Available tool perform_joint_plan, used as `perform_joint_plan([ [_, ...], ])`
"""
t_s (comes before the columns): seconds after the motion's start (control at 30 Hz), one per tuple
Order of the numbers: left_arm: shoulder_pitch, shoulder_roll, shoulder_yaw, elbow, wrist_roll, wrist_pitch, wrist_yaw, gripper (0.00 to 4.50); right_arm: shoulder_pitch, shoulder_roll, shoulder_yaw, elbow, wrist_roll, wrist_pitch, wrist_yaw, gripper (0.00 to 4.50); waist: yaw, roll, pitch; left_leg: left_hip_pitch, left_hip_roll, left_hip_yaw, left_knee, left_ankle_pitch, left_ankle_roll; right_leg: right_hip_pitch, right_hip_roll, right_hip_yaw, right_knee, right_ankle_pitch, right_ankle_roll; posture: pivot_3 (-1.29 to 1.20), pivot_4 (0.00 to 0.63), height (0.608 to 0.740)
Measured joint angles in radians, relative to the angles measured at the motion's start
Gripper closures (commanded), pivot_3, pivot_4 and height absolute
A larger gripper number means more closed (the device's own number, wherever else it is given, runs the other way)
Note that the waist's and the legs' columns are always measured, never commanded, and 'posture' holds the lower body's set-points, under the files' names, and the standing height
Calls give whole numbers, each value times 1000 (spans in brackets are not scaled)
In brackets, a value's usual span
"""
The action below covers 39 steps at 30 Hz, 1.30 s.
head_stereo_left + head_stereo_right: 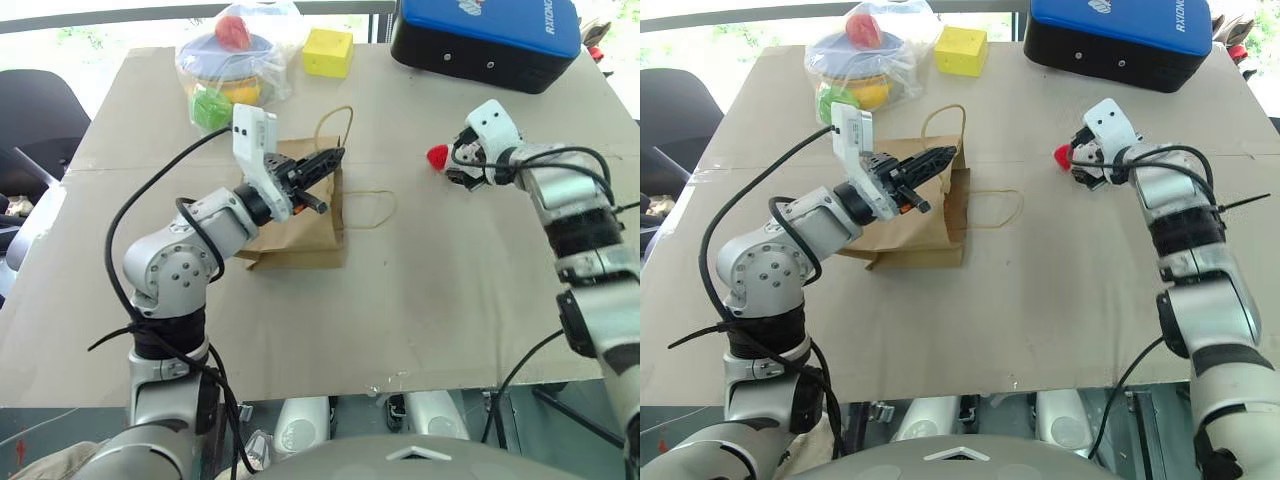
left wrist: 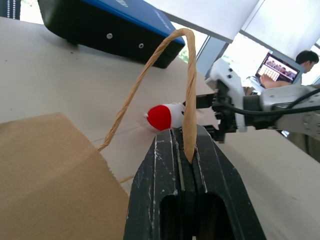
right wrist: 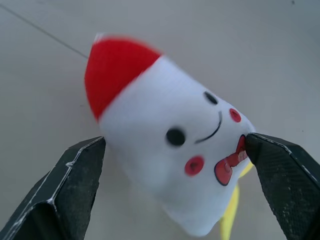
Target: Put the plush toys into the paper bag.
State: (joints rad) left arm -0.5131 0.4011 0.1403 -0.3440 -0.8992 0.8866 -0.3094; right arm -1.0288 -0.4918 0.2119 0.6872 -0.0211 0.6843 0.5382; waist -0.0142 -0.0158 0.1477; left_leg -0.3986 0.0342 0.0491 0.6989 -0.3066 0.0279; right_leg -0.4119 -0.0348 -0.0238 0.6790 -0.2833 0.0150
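The brown paper bag point(image 1: 300, 225) lies flat on the table's middle. My left gripper point(image 1: 335, 158) hovers over its mouth, shut on one cord handle point(image 2: 185, 90), which it lifts into a loop. A white plush toy point(image 3: 170, 140) with a red pointed end and a small smiling face lies on the table to the right of the bag; its red tip point(image 1: 437, 156) shows beside my right gripper point(image 1: 455, 165). That gripper is closed on the toy, its two fingers point(image 3: 75, 185) pressing either side of it. In the left wrist view the toy point(image 2: 162, 116) and the right gripper point(image 2: 215, 117) show beyond the handle.
A clear plastic bag of colourful toys point(image 1: 235, 65) and a yellow cube point(image 1: 328, 52) stand at the table's back. A blue-and-black case point(image 1: 487, 40) fills the back right corner. The bag's second handle point(image 1: 375, 208) lies flat on the table. A person point(image 2: 305, 60) sits in the background.
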Motion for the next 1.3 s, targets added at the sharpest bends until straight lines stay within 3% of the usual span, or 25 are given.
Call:
perform_joint_plan([
  [0.13,5,-7,7,-1,10,-9,9,4500,-44,11,-4,161,-16,-103,12,2927,1,0,0,0,0,0,0,0,0,0,0,0,0,0,0,0,150,740],
  [0.27,16,-14,8,-1,11,-15,9,4500,-26,7,-20,145,-15,-176,45,4451,0,0,0,0,1,0,0,0,0,0,0,0,0,0,0,0,150,740],
  [0.4,20,-35,32,2,-14,-22,3,4500,70,-17,-33,-14,-10,-285,86,4451,2,0,0,-1,1,0,0,0,0,0,0,0,0,0,0,0,150,740],
  [0.6,-22,-87,132,60,-191,-41,-51,4500,314,-79,-13,-629,0,-393,191,4451,4,1,0,-1,2,-1,1,0,-1,0,1,-2,1,0,0,0,150,740],
  [0.7,-52,-67,171,87,-255,-29,-54,4500,400,-101,44,-780,-45,-421,212,4451,6,1,0,0,2,-1,1,0,0,1,0,-2,1,0,0,0,150,740],
  [0.97,-99,-51,137,137,-318,23,-73,4500,388,-75,170,-832,-164,-509,229,4451,4,0,0,0,2,-1,2,0,-1,1,1,-2,1,0,0,0,150,740],
  [1.3,-46,-32,42,113,-258,19,-150,4500,223,14,320,-623,-296,-849,264,4451,-4,1,0,0,2,-1,2,0,-1,1,1,-2,0,0,0,0,150,740],
])
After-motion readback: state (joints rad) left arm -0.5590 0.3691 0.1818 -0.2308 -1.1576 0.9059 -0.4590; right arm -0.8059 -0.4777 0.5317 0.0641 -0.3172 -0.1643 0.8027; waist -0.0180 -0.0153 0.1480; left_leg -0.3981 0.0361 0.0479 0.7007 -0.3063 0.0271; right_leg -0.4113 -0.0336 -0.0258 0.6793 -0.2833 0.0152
